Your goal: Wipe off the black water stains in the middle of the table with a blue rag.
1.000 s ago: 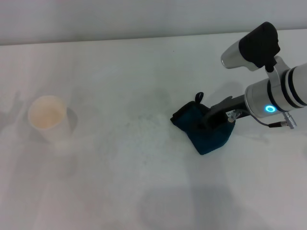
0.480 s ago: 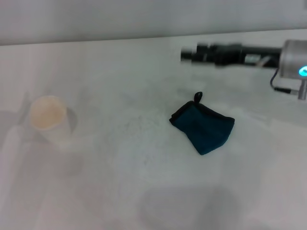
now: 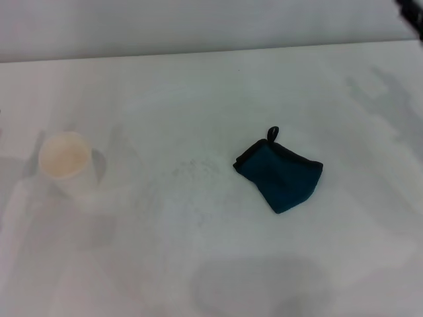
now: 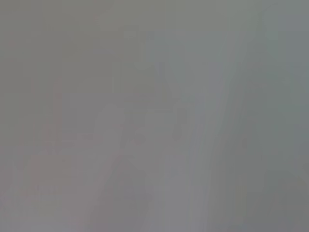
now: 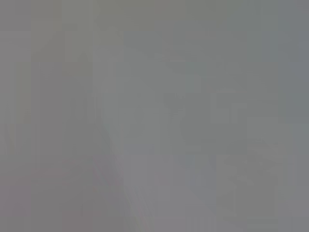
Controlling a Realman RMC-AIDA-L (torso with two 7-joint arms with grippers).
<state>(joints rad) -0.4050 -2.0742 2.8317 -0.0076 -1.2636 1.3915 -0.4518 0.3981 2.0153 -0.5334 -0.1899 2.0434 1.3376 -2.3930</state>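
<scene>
Right arm almost gone from the head view: a second ago its gripper sat on the rag, half a second ago it was swinging away at the back, now only a dark sliver shows at the far right corner. Rag hasn't shifted since it was let go.

Near to far:
- Broad plain white smooth table [image 3: 218, 277]: bare in front, soft shadow patch only.
- Faint grey smear [image 3: 192, 173] mid-table, just left of the rag. No distinct black blotch visible; stain looks wiped or nearly so, my read.
- Folded teal-blue soft rag with black edging [image 3: 281, 175], lying flat right of centre, loop pointing to the far side, nothing touching it.
- White paper cup [image 3: 66, 162], upright, well apart at the left.

Grippers: only the right one's fingertips in view, at the far right corner; its fingers are apart. The left one isn't in view, so I can't say whether its fingers are apart or together. Both wrist views show only flat grey.

Risks:
- Residue may remain in the smear; calling it done without a second pass would leave it.
- Any re-grasp starts blind, since wrist cameras give nothing, so a missed pinch on the flat cloth is likely.
- Wide sweep leftward could tip the cup.

Counts: one rag, one cup, one smear, one gripper barely visible.
</scene>
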